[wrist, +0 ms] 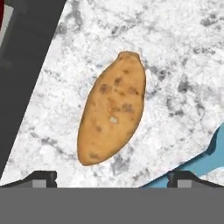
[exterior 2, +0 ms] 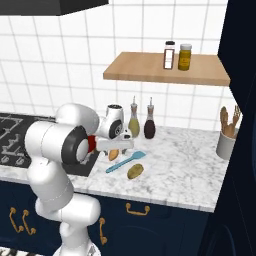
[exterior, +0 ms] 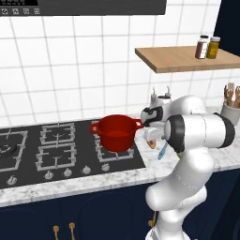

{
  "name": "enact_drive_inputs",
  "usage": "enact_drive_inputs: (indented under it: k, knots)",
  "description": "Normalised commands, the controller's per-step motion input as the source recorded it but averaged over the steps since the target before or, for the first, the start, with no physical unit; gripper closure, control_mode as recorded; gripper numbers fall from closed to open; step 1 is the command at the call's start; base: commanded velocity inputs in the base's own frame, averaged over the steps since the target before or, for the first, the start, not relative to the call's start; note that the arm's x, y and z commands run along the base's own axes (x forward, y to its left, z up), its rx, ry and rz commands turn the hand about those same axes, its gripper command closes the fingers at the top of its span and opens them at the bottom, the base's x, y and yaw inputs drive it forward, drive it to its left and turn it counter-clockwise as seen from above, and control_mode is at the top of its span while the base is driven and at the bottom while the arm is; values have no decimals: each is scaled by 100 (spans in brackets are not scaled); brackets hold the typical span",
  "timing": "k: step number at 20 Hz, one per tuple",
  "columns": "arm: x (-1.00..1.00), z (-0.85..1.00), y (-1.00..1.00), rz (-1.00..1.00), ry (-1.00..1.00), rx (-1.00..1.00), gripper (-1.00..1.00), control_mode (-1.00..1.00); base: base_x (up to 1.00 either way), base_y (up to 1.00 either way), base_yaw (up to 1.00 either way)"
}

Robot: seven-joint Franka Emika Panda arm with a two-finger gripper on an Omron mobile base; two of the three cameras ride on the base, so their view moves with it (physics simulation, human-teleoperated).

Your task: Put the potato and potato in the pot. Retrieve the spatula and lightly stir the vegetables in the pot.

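The red pot [exterior: 116,132] stands on the stove's front right burner, with nothing visible inside it. My gripper [wrist: 111,179] hangs open just above one tan potato [wrist: 111,109] on the marble counter, its fingertips [wrist: 41,177] spread wider than the potato. That potato [exterior 2: 114,154] lies right of the stove, under the gripper [exterior 2: 115,146]. A second potato [exterior 2: 134,171] rests nearer the counter's front edge. The light-blue spatula [exterior 2: 125,162] lies between the two potatoes, its blade [wrist: 197,164] close to my right fingertip. The arm hides most of the pot in the right base view.
The black stove [exterior: 56,150] fills the counter's left side; its edge [wrist: 26,65] runs close beside the potato. Two bottles [exterior 2: 141,122] stand against the wall. A grey cup of wooden utensils [exterior 2: 227,137] sits far right. A wooden shelf [exterior 2: 165,72] with jars hangs above.
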Motion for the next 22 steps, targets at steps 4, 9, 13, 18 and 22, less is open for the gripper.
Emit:
enact_drive_inputs:
  k: [4,9,13,18,22]
  knots:
    - [29,-42,0,6,-11,0,-100,-100,0,0,0]
    - [10,-34,0,1,-11,0,-100,-100,0,0,0]
    - [18,-19,15,0,-12,0,-100,-100,0,0,0]
    - [2,-20,9,0,-4,0,100,-100,0,0,0]
    - [-39,8,0,-4,0,1,100,-100,0,0,0]
